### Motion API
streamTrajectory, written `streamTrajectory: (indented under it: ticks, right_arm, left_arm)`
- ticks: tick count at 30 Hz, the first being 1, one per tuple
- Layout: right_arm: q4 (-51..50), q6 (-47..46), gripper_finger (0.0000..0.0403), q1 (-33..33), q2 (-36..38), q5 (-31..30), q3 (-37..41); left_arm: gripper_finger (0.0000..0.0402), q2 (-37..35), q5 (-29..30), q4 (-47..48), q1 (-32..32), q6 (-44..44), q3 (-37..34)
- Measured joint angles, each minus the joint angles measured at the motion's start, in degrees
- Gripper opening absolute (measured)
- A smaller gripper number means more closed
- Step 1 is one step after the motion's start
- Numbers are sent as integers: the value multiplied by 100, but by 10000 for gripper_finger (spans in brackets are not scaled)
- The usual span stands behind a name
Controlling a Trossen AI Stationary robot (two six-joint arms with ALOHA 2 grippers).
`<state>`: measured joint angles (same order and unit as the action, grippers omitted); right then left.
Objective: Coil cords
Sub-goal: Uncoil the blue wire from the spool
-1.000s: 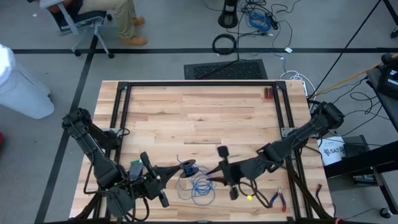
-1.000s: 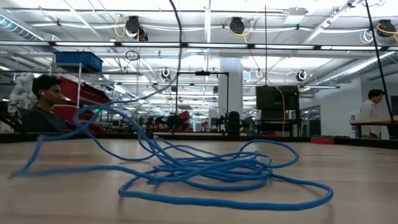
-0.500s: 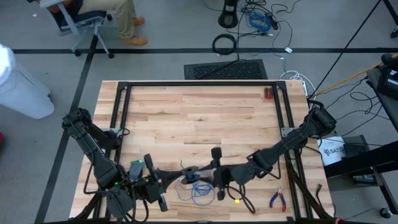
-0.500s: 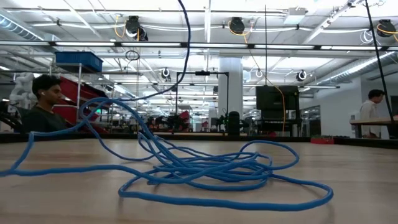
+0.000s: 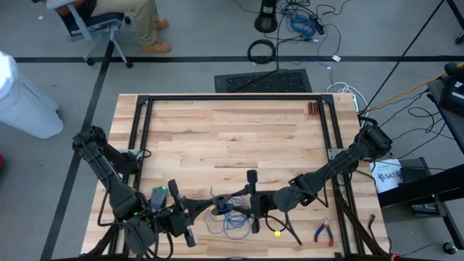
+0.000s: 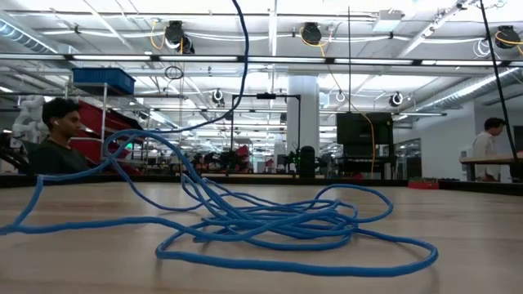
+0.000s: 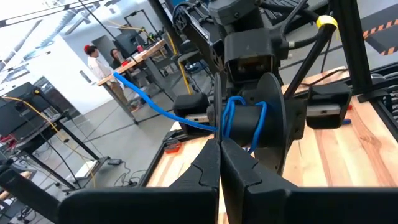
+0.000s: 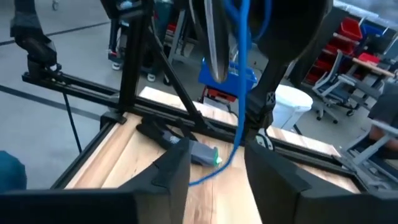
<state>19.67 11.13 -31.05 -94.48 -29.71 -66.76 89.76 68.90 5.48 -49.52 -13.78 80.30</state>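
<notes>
The cords are one thin blue wire. Part of it is wound on a black spool (image 5: 220,206) (image 7: 252,121). The rest lies as a loose pile (image 5: 233,225) (image 6: 270,224) on the table below, and one strand (image 6: 243,33) rises from the pile toward the spool. My left gripper (image 5: 207,206) (image 7: 220,146) is shut on the spool and points level toward the table's right. My right gripper (image 5: 235,205) (image 8: 217,155) faces it, open. Its fingers stand on either side of the spool without touching, and the hanging strand (image 8: 239,124) passes between them. My left gripper pinches the thin edge of the spool's near flange (image 7: 216,118) between its two shut fingers. The fingers come in level from the table's left. The spool is lifted clear of the table, its wound hub turned toward the right gripper, and the wire hangs slack from it to the pile.
Red-handled pliers (image 5: 322,232) lie near the front right. A black frame (image 5: 145,109) borders the wooden top, with a small brown object (image 5: 312,109) at the far right. The table's far half is bare wood (image 5: 232,138).
My right gripper has moved toward the table's left, up to the spool, and has opened wider around it. In the low view, the wire strand at the left still arcs above the table. The loose pile is about the same size.
</notes>
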Motion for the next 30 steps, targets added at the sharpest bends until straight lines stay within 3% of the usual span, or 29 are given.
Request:
streamTrajectory:
  ticks: [10, 18, 24, 30]
  right_arm:
    - [25, 54, 9, -2, 0, -44, 0]
    - [-547, -402, 2, -181, 286, -1250, 0]
    - [-367, -149, 1, -474, 548, -1258, 0]
    - [-20, 292, 1, -629, 566, -1198, 0]
  left_arm:
    - [2, 0, 0, 0, 0, 0, 0]
    - [2, 0, 0, 208, -15, -12, 0]
    - [2, 2, 220, 752, -2, -202, 0]
    - [2, 2, 1203, 1107, 4, -199, 0]
